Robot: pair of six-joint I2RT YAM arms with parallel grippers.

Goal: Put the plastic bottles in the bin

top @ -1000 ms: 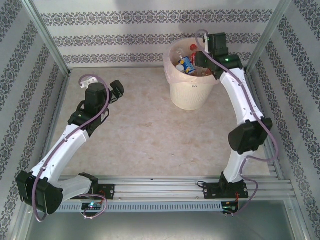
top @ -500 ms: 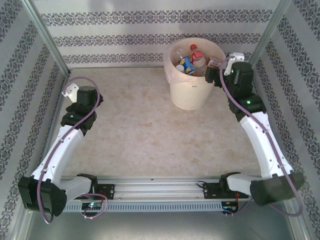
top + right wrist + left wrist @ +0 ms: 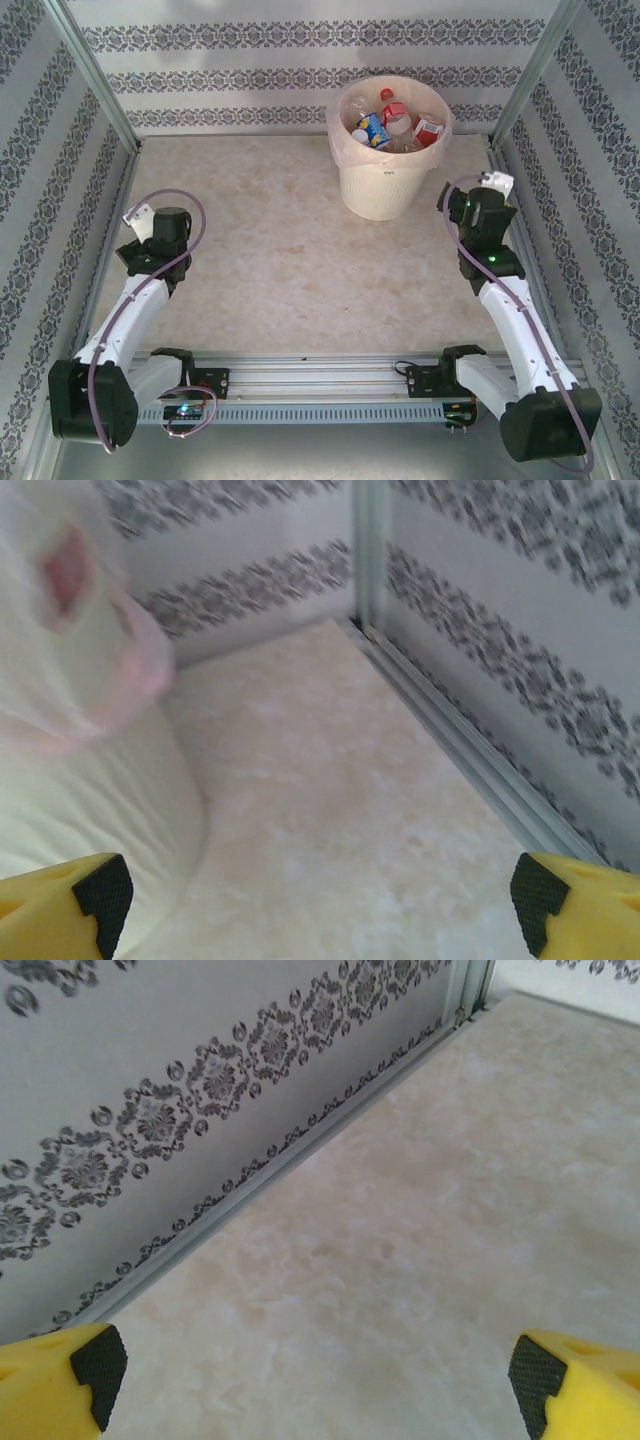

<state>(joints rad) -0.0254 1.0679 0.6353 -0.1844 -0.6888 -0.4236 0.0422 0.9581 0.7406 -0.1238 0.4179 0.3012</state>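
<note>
The plastic bottles (image 3: 385, 125) lie in the bin (image 3: 378, 190), near the back edge of the table (image 3: 280, 250). The right gripper (image 3: 320, 900) is beside the bin, fingers wide, holding nothing. The left gripper (image 3: 310, 1375) is by the left edge, fingers wide too.

We see soft, even, bright light across the pale tabletop (image 3: 280, 260), with barely any shadow. Our right wrist view is smeared by blur: the bin (image 3: 90, 800) and the wall pattern (image 3: 520, 630) lose their edges. The left wrist view is sharp.
</note>
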